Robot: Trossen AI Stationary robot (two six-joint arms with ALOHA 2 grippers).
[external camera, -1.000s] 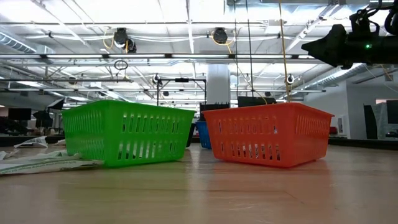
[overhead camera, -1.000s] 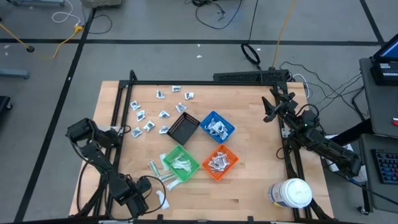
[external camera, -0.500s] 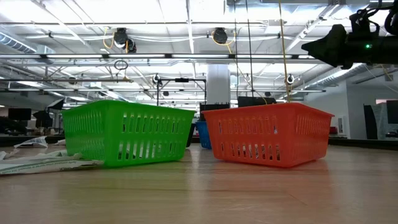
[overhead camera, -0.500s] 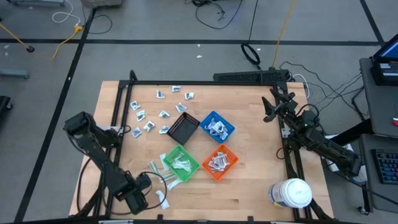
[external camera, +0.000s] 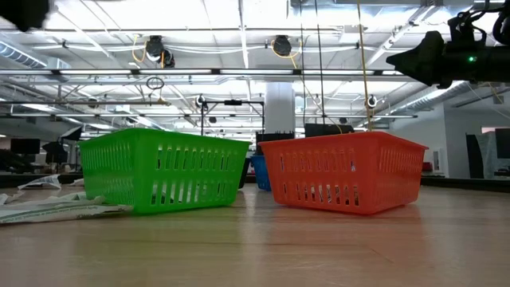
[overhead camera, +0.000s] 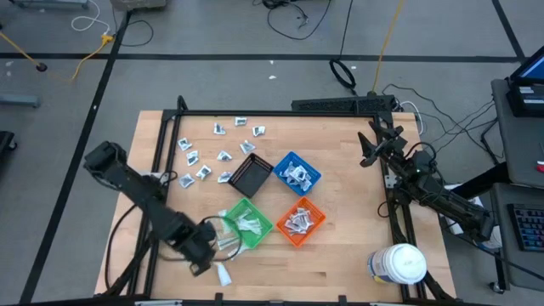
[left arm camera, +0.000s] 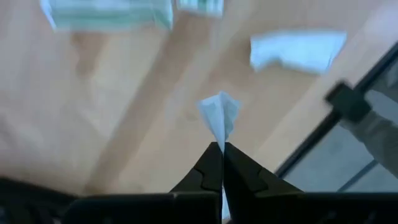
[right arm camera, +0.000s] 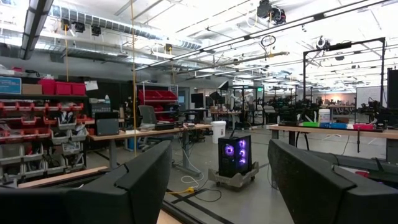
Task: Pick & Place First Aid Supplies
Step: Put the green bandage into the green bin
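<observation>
Since a second ago the left arm has swung in from the table's near-left corner toward the green bin (overhead camera: pixel 247 223); its gripper (overhead camera: pixel 206 252) now sits just beside that bin's near-left corner, where before it hung lower and further left by the table edge; its fingers, partly apart then, are now pressed tight together on a small white packet (left arm camera: pixel 219 116), which stands up from the fingertips in the left wrist view as a thin, creased, pointed sheet; a dark blur of this arm now shows at the top-left corner of the low view, which was clear of it before; the right arm has not moved.

The first aid supplies (overhead camera: pixel 223 155) are small, flat, white and silvery wrappers; many lie scattered loose on the far-left part of the table (overhead camera: pixel 340 255), beyond the black bin (overhead camera: pixel 250 177); others fill the blue bin (overhead camera: pixel 297 172), the orange bin (overhead camera: pixel 299 221) and the green bin; a few longer green-and-white packets (overhead camera: pixel 212 231) lie on the wood just left of the green bin, and one white piece (overhead camera: pixel 223 274) lies near the table's front edge.

The bins are square plastic baskets with slotted walls; the table is pale wood with visible grain, framed by black rails; a large white round jar (overhead camera: pixel 399 263) stands at the near-right corner.

The right gripper (overhead camera: pixel 367 151) hangs raised at the far right, fingers spread wide, holding nothing.
</observation>
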